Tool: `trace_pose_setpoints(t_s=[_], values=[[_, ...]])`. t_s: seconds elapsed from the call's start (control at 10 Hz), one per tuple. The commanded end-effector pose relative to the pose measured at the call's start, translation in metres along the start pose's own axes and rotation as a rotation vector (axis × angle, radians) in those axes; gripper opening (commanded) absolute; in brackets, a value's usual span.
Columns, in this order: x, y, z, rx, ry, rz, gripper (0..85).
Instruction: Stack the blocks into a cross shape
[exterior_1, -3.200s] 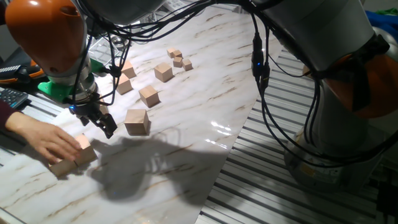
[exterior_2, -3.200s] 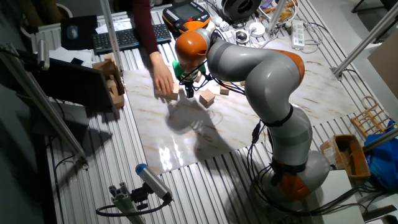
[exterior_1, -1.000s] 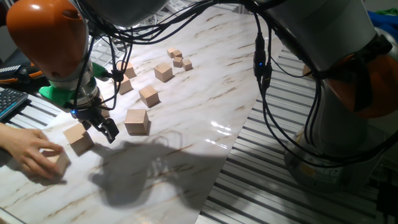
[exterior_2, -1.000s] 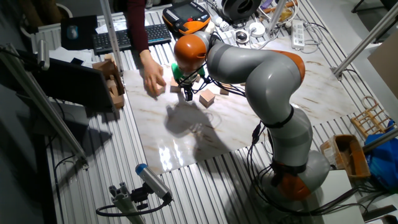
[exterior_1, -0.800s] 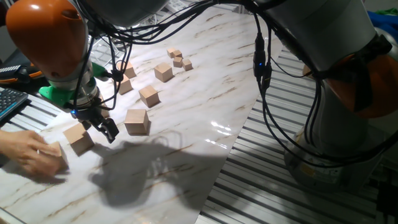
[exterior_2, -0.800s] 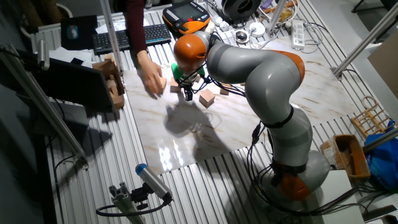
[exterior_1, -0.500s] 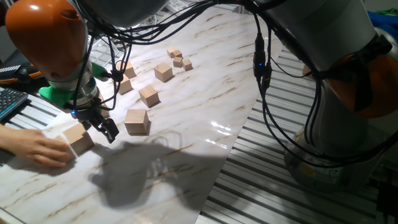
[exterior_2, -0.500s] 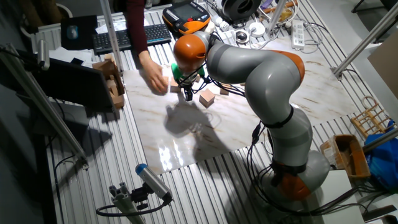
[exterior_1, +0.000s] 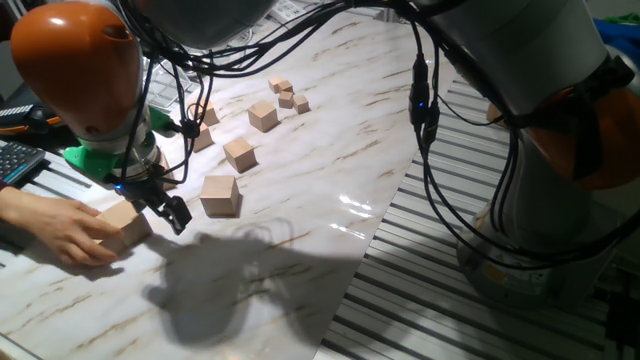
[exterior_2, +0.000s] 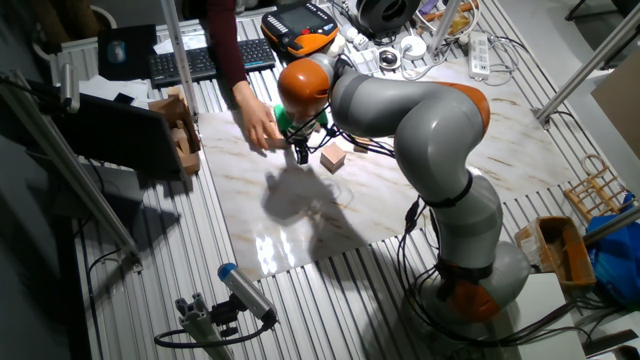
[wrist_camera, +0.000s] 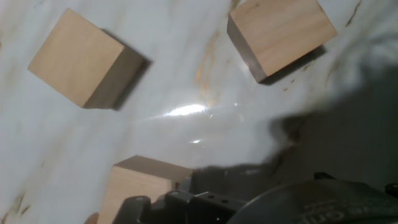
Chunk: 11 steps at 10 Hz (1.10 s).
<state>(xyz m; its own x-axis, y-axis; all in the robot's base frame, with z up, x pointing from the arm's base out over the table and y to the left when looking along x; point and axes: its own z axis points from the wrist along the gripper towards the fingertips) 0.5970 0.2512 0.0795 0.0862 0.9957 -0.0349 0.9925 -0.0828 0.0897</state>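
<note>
Two of the blocks show in the fixed view. One block (exterior_1: 220, 195) lies free on the marble board, and another block (exterior_1: 127, 222) sits at the left under a person's hand (exterior_1: 58, 234). My gripper (exterior_1: 167, 207) hangs just above the board between these two, fingers apart and holding nothing. From the other side, the gripper (exterior_2: 300, 151) is left of the free block (exterior_2: 333, 158). The hand view looks down on three tan cubes: one upper left (wrist_camera: 78, 58), one upper right (wrist_camera: 280, 30), and one at the bottom (wrist_camera: 138, 186) partly behind the gripper's body.
Medium cubes (exterior_1: 238, 153) (exterior_1: 262, 117) (exterior_1: 200, 136) lie farther back on the board, with several tiny cubes (exterior_1: 286, 95) beyond them. A green part is on my arm's wrist, and a keyboard (exterior_1: 15, 160) sits at the left edge. The board's front-right edge (exterior_1: 370, 250) drops to slotted aluminium.
The person's hand has brought a block in from the left and now rests against the left block. My arm has shifted slightly; the gripper stays between the two blocks.
</note>
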Motion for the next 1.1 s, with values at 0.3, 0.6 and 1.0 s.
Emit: trace_pose_setpoints(t_s=[0.3,0.6,1.0], values=[[-0.0004,-0.0025,-0.004,0.005,0.001,0.003,85.0],[-0.0006,-0.0029,-0.004,0.007,0.004,0.007,85.0],[0.0001,-0.0035,-0.0032,0.005,0.002,0.013,85.0]])
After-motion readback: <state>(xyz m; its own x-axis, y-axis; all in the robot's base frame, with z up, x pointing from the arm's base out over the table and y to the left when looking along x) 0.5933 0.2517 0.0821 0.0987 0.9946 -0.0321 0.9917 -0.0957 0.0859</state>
